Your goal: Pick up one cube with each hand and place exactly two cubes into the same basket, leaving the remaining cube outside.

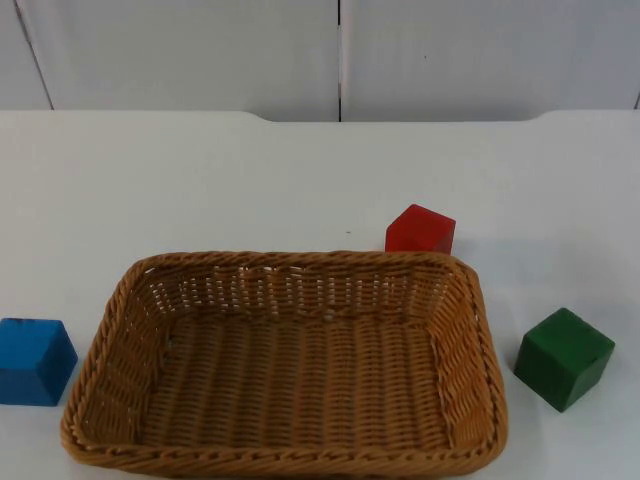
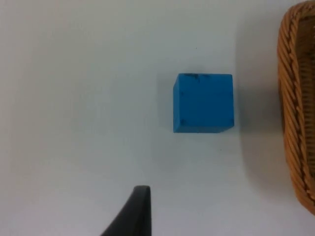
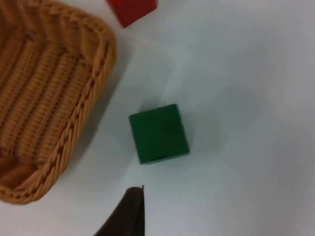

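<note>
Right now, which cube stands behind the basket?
The red cube, just beyond the wicker basket far rim; blue cube and green cube flank its sides.

We see a brown wicker basket (image 1: 290,370) lying on the white desk (image 1: 200,180), close to the near edge and about midway between the left and right edges. Nothing lies inside it. A blue cube (image 1: 33,360) sits on the desk by the left edge, just beside the basket's left rim but apart from it. A red cube (image 1: 420,230) stands right behind the basket's far right corner, partly hidden by the rim. A green cube (image 1: 564,357) rests near the right edge, beside the basket's right rim and apart from it. Beyond the desk's far edge stands a grey wall (image 1: 200,50).
</note>
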You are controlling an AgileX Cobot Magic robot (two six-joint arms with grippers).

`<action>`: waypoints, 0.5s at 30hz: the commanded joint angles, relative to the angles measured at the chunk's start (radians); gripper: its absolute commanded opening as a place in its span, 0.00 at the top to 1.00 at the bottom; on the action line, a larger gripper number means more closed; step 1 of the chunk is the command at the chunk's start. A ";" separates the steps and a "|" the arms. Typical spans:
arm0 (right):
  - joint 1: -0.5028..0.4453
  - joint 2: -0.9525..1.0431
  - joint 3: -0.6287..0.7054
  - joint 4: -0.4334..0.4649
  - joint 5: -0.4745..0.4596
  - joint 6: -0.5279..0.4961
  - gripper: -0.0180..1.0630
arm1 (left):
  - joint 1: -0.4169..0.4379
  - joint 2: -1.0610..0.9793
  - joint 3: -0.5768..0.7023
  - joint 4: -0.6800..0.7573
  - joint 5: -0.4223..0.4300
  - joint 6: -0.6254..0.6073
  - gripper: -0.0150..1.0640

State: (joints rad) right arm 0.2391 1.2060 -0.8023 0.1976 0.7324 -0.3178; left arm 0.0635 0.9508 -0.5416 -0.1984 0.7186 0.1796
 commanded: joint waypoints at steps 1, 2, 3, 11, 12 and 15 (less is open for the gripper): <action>0.027 0.014 -0.008 -0.013 0.002 -0.012 0.01 | -0.004 0.009 -0.005 -0.024 -0.015 0.013 0.01; 0.042 0.026 -0.008 -0.013 0.002 -0.012 0.01 | -0.004 0.016 -0.005 -0.036 -0.021 0.024 0.01; 0.054 0.036 -0.008 -0.013 0.002 -0.012 0.01 | -0.004 0.022 -0.005 -0.049 -0.022 0.040 0.01; 0.065 0.103 -0.008 -0.015 0.021 -0.135 0.01 | -0.004 0.114 -0.043 -0.051 -0.027 0.059 0.01; 0.065 0.114 -0.008 -0.015 0.019 -0.148 0.01 | -0.004 0.124 -0.050 -0.053 -0.027 0.059 0.01; 0.065 0.143 -0.008 -0.012 0.002 -0.150 0.01 | -0.004 0.162 -0.078 -0.060 -0.025 0.061 0.01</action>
State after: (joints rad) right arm 0.2966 1.3437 -0.8039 0.1860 0.7395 -0.4514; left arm 0.0635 1.1054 -0.6097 -0.2414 0.7016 0.2395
